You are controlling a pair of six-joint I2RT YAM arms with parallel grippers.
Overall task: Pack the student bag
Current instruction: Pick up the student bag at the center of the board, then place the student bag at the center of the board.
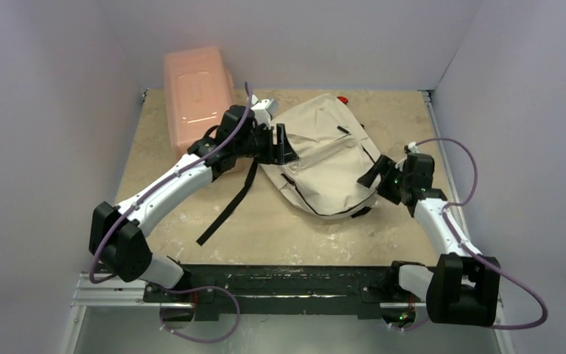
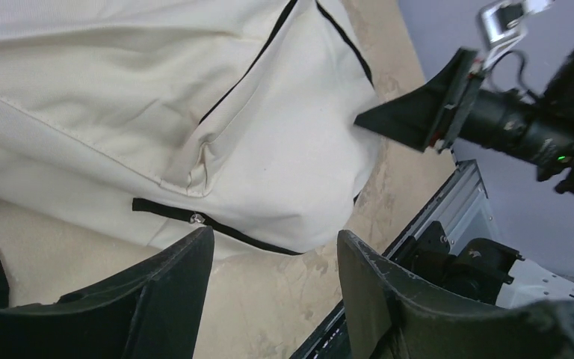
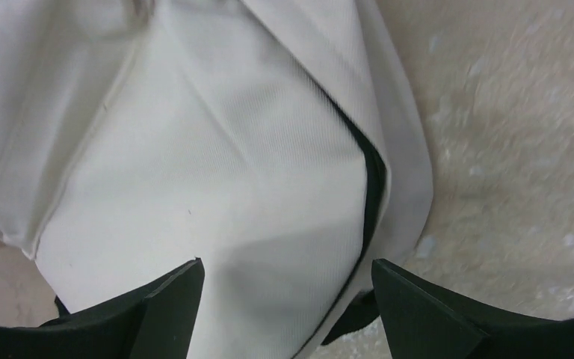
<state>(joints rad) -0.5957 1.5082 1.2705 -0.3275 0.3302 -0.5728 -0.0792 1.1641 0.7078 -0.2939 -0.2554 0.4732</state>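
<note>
Left gripper [image 1: 286, 145] beside student bag [image 1: 324, 158], near pink box [image 1: 195, 92].

The cream-beige soft fabric student bag [image 1: 324, 158] is lying on the tan stone-patterned table [image 1: 265, 228], right of centre and toward the back. The rigid pink plastic box [image 1: 195, 92] is sitting at the far left corner, left of the bag and apart from it. A long black webbing strap [image 1: 228, 203] is trailing from the bag's left side toward the near edge. The left gripper [image 1: 283, 144] is hanging just beside the bag's left edge, between box and bag. The right gripper [image 1: 373, 175] is hanging at the bag's right edge. A small red object [image 1: 343, 99] is showing just behind the bag.
</note>
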